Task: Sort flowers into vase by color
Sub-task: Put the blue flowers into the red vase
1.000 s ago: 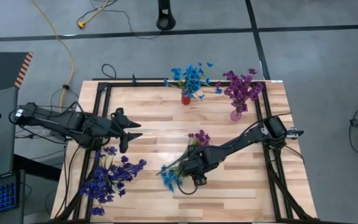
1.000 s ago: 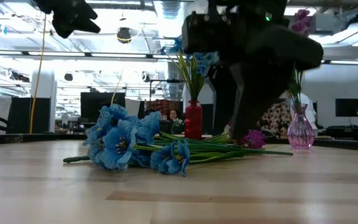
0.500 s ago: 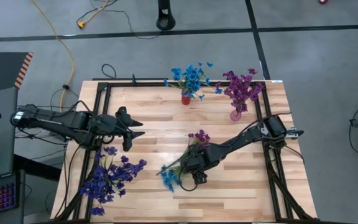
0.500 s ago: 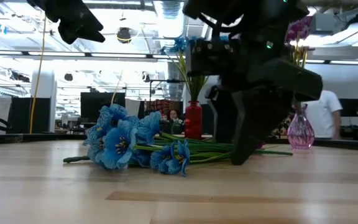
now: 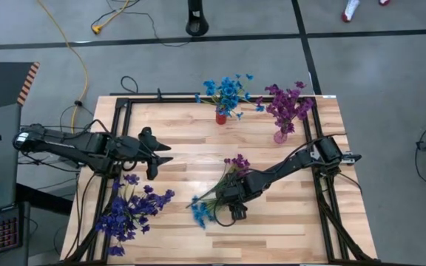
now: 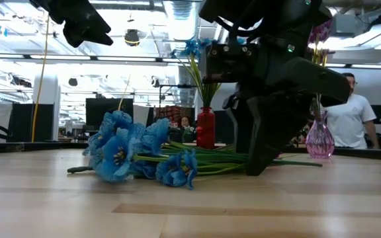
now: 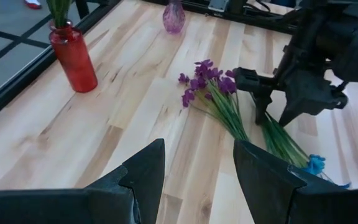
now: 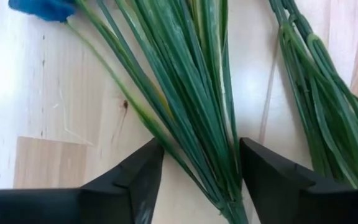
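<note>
A bunch of blue flowers (image 5: 200, 213) lies on the table, its blossoms (image 6: 121, 149) toward the near edge. My right gripper (image 5: 231, 205) points steeply down on its green stems (image 8: 197, 93), closing on them. A magenta bunch (image 5: 237, 162) lies beside it, stems alongside. Dark violet flowers (image 5: 128, 210) lie at the near left. My left gripper (image 5: 160, 161) hangs open above the table's left half, with nothing between its fingers (image 7: 197, 162). My right gripper has the blue flowers' stem bundle (image 8: 219, 146) between its two fingers, partway along the stems from the blossoms. The fingers come from above, pointing steeply down, and lie across the stems. The bunch still lies on the table, and the stems stay loosely fanned between the fingers.
A red vase (image 5: 221, 117) with blue flowers and a pink glass vase (image 5: 280, 136) with magenta flowers stand near the far edge. A black frame runs along the table's sides. A person shows in the room behind the table.
My right gripper has come down onto the blue flowers' stems. The blue blossoms have shifted a little on the table.
</note>
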